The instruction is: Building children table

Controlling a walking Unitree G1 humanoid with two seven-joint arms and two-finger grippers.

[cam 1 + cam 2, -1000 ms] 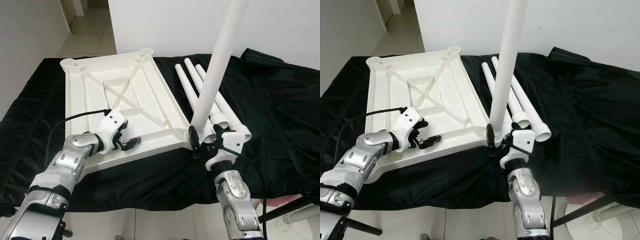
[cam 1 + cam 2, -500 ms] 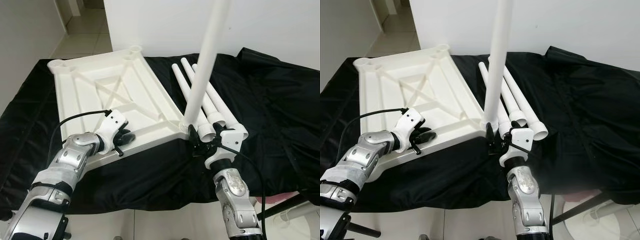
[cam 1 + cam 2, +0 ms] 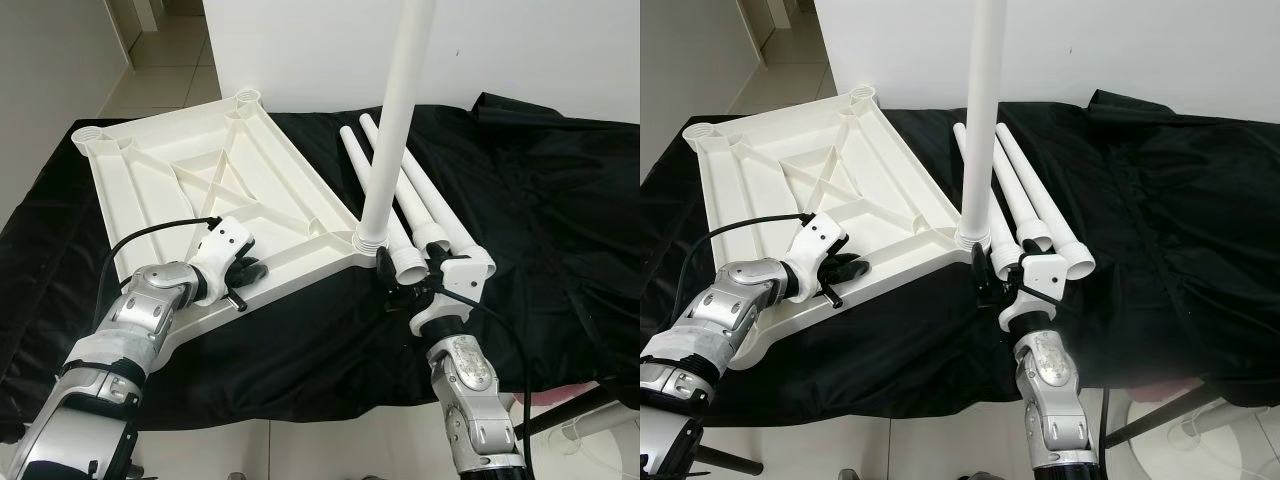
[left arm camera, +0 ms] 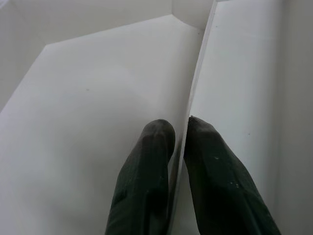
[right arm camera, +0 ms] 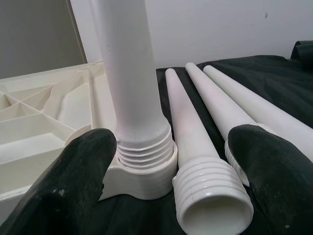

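The white plastic tabletop [image 3: 210,190] lies upside down on the bench [image 3: 560,200], which is draped in a black cloth [image 3: 1160,190], ribbed underside facing up with its cross bracing in plain sight. There's a round leg socket at each far corner, and at the near right corner an upright table leg [image 3: 395,120] stands in its socket [image 5: 142,171], threaded end seated in the collar, the shaft rising straight up out of the head views.

Over on the left, the left gripper [image 3: 243,283] is on the tabletop's near edge. The wrist view shows its two black fingers [image 4: 146,166] pinched narrow with a thin white rib of the tabletop sandwiched between them, so it's clamped on that rib.

On the right, the right gripper [image 3: 992,283] sits low on the cloth just in front of the standing leg. Its fingers [image 5: 73,181] are spread wide, one either side of the scene, touching nothing; the leg's threaded base is beyond the gap, not gripped.

Three spare legs [image 3: 415,195] lie side by side on the cloth just right of the tabletop, threaded open ends pointing toward the robot, the nearest one right beside the seated leg's collar.
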